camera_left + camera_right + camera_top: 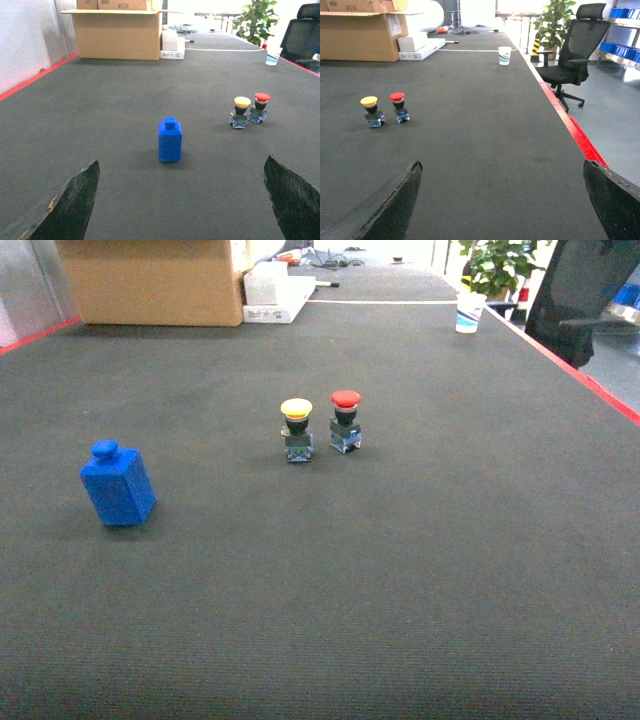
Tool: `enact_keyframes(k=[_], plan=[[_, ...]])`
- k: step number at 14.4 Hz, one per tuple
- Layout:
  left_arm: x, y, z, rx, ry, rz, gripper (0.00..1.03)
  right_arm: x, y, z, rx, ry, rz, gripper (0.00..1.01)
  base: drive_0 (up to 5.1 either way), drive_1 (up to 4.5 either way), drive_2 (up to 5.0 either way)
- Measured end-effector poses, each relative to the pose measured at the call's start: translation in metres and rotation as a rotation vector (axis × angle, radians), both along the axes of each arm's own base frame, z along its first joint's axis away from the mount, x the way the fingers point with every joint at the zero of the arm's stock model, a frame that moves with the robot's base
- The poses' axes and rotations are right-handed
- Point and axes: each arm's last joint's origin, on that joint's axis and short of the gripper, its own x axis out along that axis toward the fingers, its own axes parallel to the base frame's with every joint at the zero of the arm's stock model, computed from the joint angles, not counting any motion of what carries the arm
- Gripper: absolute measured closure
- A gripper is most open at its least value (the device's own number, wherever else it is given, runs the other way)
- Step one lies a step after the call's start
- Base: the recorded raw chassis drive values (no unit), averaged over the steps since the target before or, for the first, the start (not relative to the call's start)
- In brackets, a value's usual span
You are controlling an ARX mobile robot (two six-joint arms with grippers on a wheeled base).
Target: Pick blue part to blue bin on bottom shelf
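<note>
Even, diffuse indoor light over the dark mat (400, 570); no hard shadows. Blue part (118, 486) throws only a faint soft patch at its base. Far end blown out: strong glare behind the plant (554, 20) in the right wrist view and to the right of the cardboard box (117, 32) in the left wrist view. Head view softer, slightly grainy; the two push buttons (320, 427) lack fine detail. Finger tips (70, 205) at the wrist views' bottom corners read dark, near-silhouette, a little blurred.

Work surface and surroundings
Dark grey mat (400, 560) with red edging; cardboard box (150, 280) at far end; black office chair (570, 55), potted plant (552, 22) on grey floor.
</note>
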Motion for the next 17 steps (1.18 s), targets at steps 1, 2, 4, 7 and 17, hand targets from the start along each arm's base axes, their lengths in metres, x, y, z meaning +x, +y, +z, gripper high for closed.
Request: enact_keyframes(k=[1,2,4,7,17], plan=[[0.0,0.0,0.0,0.0,0.0,0.0,0.05,0.0,0.0,0.0,0.0,0.0,0.0,0.03,0.0,0.0,0.0],[0.0,0.0,0.0,0.0,0.0,0.0,0.05,0.0,0.0,0.0,0.0,0.0,0.0,0.03,0.0,0.0,0.0],[0.0,0.0,0.0,0.0,0.0,0.0,0.05,0.0,0.0,0.0,0.0,0.0,0.0,0.03,0.0,0.0,0.0],[0.0,0.0,0.0,0.0,0.0,0.0,0.05,0.0,0.0,0.0,0.0,0.0,0.0,0.03,0.0,0.0,0.0],[0.0,0.0,0.0,0.0,0.0,0.0,0.05,0.0,0.0,0.0,0.0,0.0,0.0,0.03,0.0,0.0,0.0]])
